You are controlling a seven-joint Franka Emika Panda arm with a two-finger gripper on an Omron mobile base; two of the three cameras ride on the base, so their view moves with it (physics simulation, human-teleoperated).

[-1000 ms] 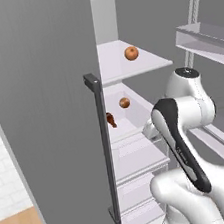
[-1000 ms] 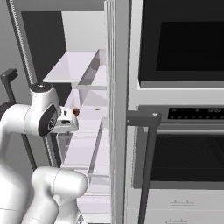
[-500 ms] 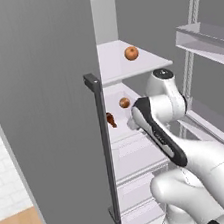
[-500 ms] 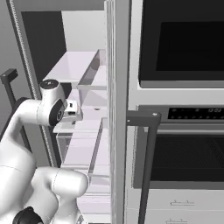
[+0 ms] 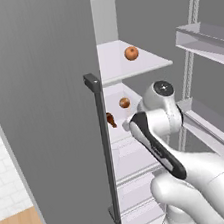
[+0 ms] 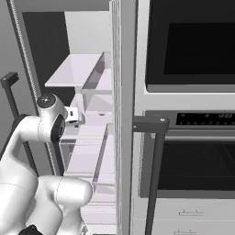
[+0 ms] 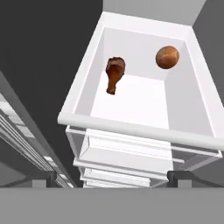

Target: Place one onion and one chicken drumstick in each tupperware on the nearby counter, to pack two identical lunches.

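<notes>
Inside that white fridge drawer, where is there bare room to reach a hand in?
The drawer is bare across its front half, below the chicken drumstick and onion. The back is crowded: drumstick at the back left, onion in the back right corner.

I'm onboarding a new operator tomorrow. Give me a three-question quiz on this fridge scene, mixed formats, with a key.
1. True or false: the dark reddish-brown club-shaped chicken drumstick and a round orange-brown onion lie in the same white fridge drawer.
2. How many round orange-brown onions does the left base view show?
3. Multiple choice: the two-finger gripper is (a) shut on the drumstick, (b) open above the drawer's front, (c) shut on an onion.

Key: 1 true; 2 two, one on the upper white shelf and one lower down; 3 b.
</notes>
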